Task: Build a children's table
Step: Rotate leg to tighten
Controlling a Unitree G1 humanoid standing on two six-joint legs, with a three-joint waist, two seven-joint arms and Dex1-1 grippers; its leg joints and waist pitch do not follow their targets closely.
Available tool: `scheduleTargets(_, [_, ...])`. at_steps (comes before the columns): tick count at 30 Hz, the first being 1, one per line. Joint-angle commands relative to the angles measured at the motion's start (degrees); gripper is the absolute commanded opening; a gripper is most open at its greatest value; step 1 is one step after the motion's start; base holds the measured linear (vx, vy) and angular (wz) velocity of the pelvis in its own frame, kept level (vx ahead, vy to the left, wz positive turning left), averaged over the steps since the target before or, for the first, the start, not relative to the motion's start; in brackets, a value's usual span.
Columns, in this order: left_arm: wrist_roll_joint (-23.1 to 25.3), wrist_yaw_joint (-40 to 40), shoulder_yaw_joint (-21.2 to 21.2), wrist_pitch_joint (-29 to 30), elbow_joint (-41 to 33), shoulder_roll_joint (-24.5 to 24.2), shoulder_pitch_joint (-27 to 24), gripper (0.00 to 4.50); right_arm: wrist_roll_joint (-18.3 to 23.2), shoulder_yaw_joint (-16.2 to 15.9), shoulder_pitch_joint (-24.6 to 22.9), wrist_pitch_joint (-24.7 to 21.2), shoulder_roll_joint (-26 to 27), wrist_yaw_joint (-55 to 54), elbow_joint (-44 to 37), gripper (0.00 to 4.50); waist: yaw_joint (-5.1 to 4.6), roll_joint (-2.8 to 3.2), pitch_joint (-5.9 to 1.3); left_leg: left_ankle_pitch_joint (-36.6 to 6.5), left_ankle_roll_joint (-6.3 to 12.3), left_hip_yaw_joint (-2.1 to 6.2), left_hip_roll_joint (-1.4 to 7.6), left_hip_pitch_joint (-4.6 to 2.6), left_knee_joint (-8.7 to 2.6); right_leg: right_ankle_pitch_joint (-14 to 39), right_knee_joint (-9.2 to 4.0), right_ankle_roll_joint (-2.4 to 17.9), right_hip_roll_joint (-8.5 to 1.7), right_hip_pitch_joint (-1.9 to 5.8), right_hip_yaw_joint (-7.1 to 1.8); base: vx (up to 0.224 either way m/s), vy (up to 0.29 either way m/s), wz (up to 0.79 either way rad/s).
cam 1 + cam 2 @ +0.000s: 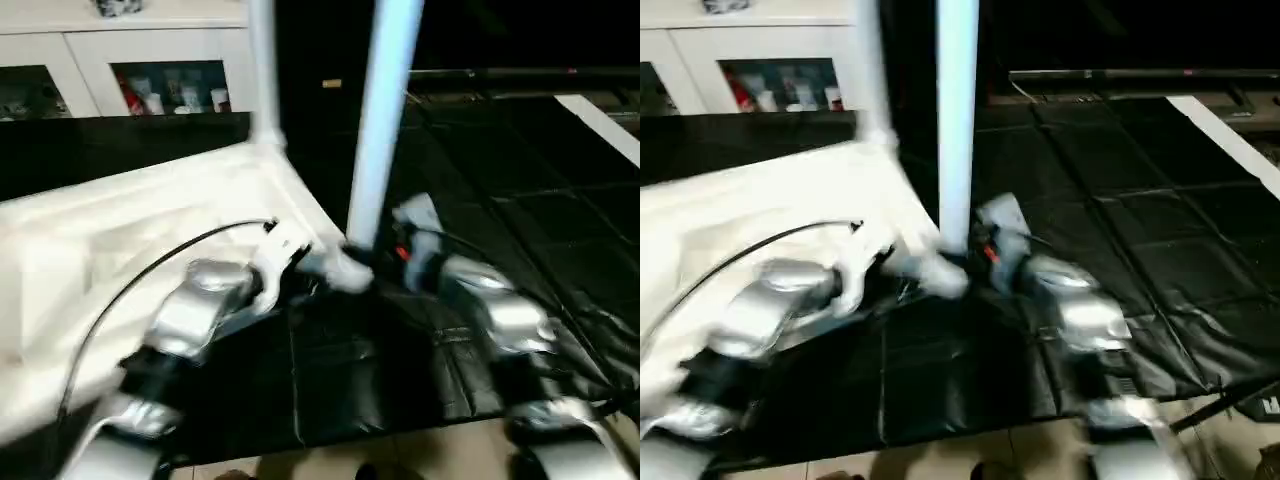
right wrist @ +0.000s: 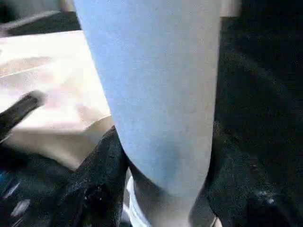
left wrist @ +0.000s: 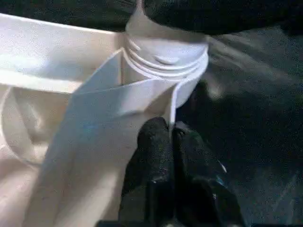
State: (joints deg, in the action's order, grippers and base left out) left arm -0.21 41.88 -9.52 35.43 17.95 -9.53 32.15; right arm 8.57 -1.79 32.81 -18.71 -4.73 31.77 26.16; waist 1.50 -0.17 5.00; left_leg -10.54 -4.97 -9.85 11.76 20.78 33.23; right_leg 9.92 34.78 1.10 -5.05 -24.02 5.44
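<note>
Two hands brace one joint: right hand (image 2: 161, 189) clasps upright leg (image 1: 385, 120); left hand (image 3: 170, 142), pinched shut, steadies the corner socket (image 3: 165, 61).

Both forearms are rounded silver metal shells with a bright sheen, the left arm (image 1: 205, 305) and the right arm (image 1: 495, 305), each joined to darker black segments nearer the body. A thin black cable (image 1: 130, 290) arcs over the left forearm to a white wrist block (image 1: 285, 245), while the right wrist carries a small red mark (image 1: 402, 252). The fingers (image 3: 154, 151) are matte black, thick and rounded at the tips.
</note>
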Motion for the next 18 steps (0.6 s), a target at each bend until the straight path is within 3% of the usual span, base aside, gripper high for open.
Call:
scheduleTargets(1, [-2.8,-6.0,2.3,-0.2,0.1,5.6,2.5,0.00,-0.1,-4.3,-0.2,-3.4,5.6,-3.6,2.7,2.03,0.51,-0.18,-3.12,-11.3,2.15,0.27,0.71,0.29,-4.03,21.5,-5.65,8.8,-2.93,3.13,-2.82,0.000,0.000,0.00])
scheduleTargets(8, [-2.0,-7.7,2.8,0.5,-1.0,6.4,2.5,0.00,-1.8,-4.5,0.0,-2.3,7.2,-5.0,2.1,2.01,0.82,0.21,-3.71,-4.8,5.33,0.00,0.78,0.36,-3.75,6.9,-4.39,12.6,-2.73,3.79,-2.90,0.000,0.000,0.00])
scheduleTargets(10, [-1.9,-6.8,2.2,-0.1,-1.3,5.2,2.1,0.00,-1.0,-3.9,-0.6,-1.7,7.0,-3.9,1.2,2.68,0.85,0.19,-3.55,-5.5,5.68,-0.08,0.80,0.32,-3.82,7.1,-4.53,13.1,-2.79,3.79,-2.90,0.000,0.000,0.00])
scheduleTargets(13, [-1.9,-5.1,1.7,-0.3,-1.6,3.8,1.5,0.00,-1.0,-4.5,-1.1,-1.4,5.7,-2.4,0.5,2.77,0.81,0.27,-3.37,-8.5,4.78,0.02,0.91,0.35,-4.07,12.1,-5.05,11.9,-3.02,3.88,-2.91,0.000,0.000,0.00])
scheduleTargets(16, [-1.9,0.3,-0.4,-2.3,-2.3,0.2,0.3,0.00,0.1,-4.6,-2.2,-0.8,3.1,1.4,-0.6,3.13,0.80,0.21,-3.35,-9.1,4.44,0.12,0.96,0.30,-4.18,14.0,-5.19,11.1,-3.04,3.90,-2.90,0.000,0.000,0.00])
scheduleTargets(18, [-2.0,2.9,-1.2,-3.2,-2.6,-1.5,-0.2,0.00,0.8,-4.4,-2.6,-0.3,1.4,4.1,-1.1,3.13,0.77,0.36,-3.41,-8.6,4.36,0.10,1.10,0.28,-4.13,13.1,-5.05,11.2,-3.04,3.81,-3.02,0.000,0.000,0.00])
